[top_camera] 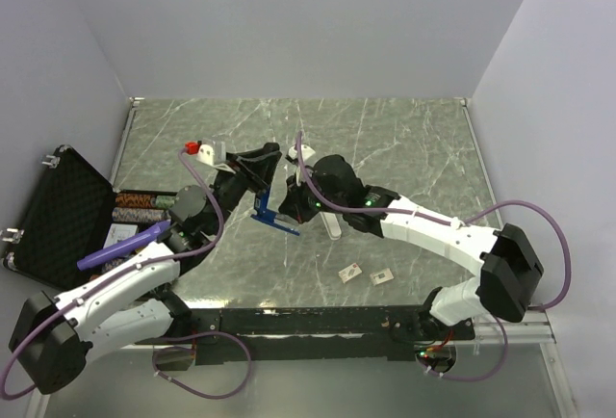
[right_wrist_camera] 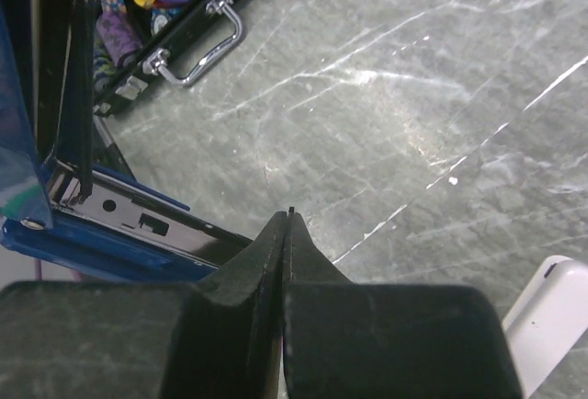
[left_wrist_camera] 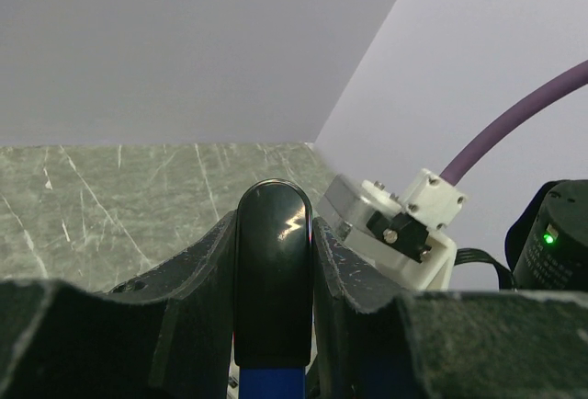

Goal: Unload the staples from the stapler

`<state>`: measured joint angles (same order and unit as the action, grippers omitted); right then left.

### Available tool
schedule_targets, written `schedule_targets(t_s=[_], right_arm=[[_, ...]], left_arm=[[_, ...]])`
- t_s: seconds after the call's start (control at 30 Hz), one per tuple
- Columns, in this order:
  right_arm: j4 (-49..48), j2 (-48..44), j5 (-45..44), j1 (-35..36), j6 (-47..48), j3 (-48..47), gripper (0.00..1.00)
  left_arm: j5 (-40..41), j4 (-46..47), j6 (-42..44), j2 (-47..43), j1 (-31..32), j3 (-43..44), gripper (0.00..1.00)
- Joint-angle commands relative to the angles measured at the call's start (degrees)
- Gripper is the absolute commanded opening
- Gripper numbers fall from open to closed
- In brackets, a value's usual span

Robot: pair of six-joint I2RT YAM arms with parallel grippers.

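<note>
Case (top_camera: 67, 211), black, at the far left of the top view: lying open with its foam-lined lid tipped back, holding a purple cylinder (top_camera: 120, 245) and a row of patterned rolls (top_camera: 141, 208). Showing again at the upper left of the right wrist view, rim and metal handle (right_wrist_camera: 195, 50) facing the marble table (top_camera: 404, 139).

Left gripper (top_camera: 258, 185), just left of centre: pinching the black end of the stapler (top_camera: 262, 208) between its fingers (left_wrist_camera: 197, 279), blue body pointing down toward the table. Stapler hanging open at its hinge, lower arm reaching toward the lower right, bare metal channel (right_wrist_camera: 138, 224) showing at the left of the right wrist view. Staples too small to make out there.

Right gripper (top_camera: 291, 212), just right of the stapler: fingers pressing together on nothing, tips hovering close beside the open channel.

White oblong bar (top_camera: 333, 224) lying just right of that. Two small square cards (top_camera: 349, 271) resting toward the lower centre-right, well apart from the case.
</note>
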<state>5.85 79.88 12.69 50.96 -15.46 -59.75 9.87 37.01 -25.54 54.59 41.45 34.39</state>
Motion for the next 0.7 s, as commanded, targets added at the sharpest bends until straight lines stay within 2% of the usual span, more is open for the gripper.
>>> schedule_targets(t_s=[0.0,0.37,0.67], right_arm=[[-3.5,0.2,2.0,-0.2,-1.2,0.3,0.0],[-5.6,2.4,6.0,-0.2,-3.6,1.4,0.0],[-13.3,6.1,9.2,-0.2,-7.1,3.1,0.0]], left_arm=[[1.4,5.7,0.0,-0.1,0.2,4.1,0.01],[3.1,7.4,1.3,4.0,0.3,5.3,0.01],[5.6,7.3,3.0,9.1,0.3,8.6,0.01]])
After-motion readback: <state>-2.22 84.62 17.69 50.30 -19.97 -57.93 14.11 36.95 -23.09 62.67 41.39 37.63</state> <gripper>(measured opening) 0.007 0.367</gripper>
